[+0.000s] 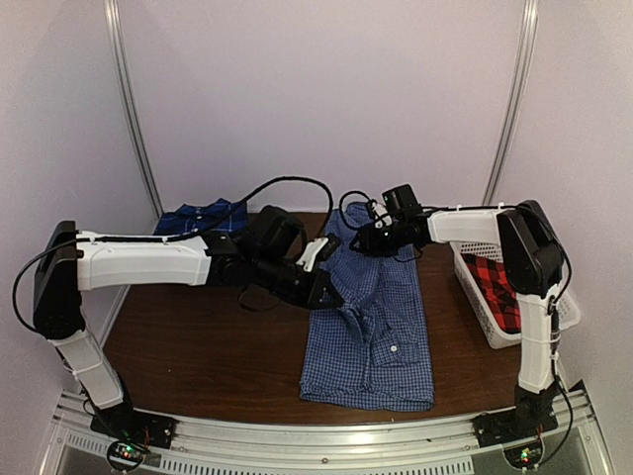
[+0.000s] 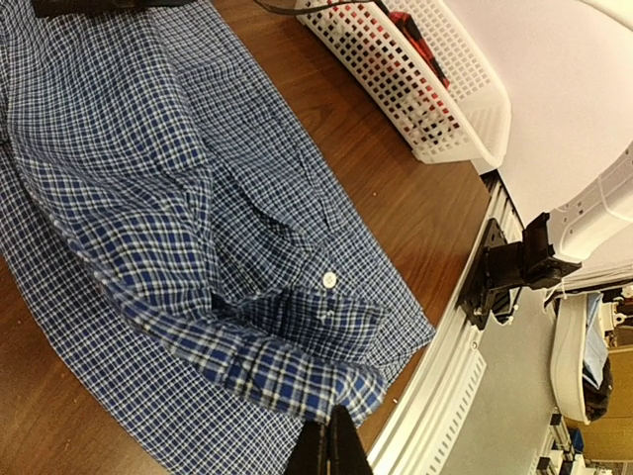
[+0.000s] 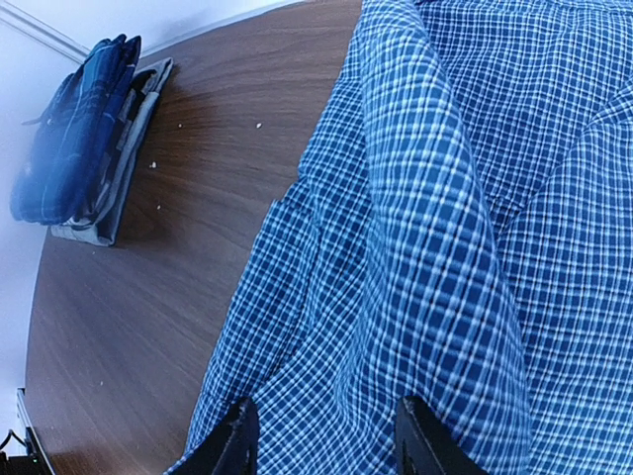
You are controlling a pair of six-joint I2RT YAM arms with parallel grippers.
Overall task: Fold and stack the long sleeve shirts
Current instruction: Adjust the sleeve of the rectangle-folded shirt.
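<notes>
My left jaws are pressed together at the left edge of the blue-and-white check shirt (image 1: pixel 371 336), right against its folded cuff (image 2: pixel 297 371) — whether any cloth is caught between them I cannot tell. My right jaws stand spread over the far end of that shirt, with one finger over a raised ridge of its cloth and not closed on it. The shirt lies lengthwise on the middle of the bench (image 1: pixel 198 336), a white button (image 2: pixel 329 280) showing beside the cuff. Well to the far left of it sits the darker blue plaid shirt (image 1: pixel 203 218), folded. To its right stands the white basket (image 1: pixel 485 322) — the red-and-black plaid shirt (image 1: pixel 495 282) lies inside.
</notes>
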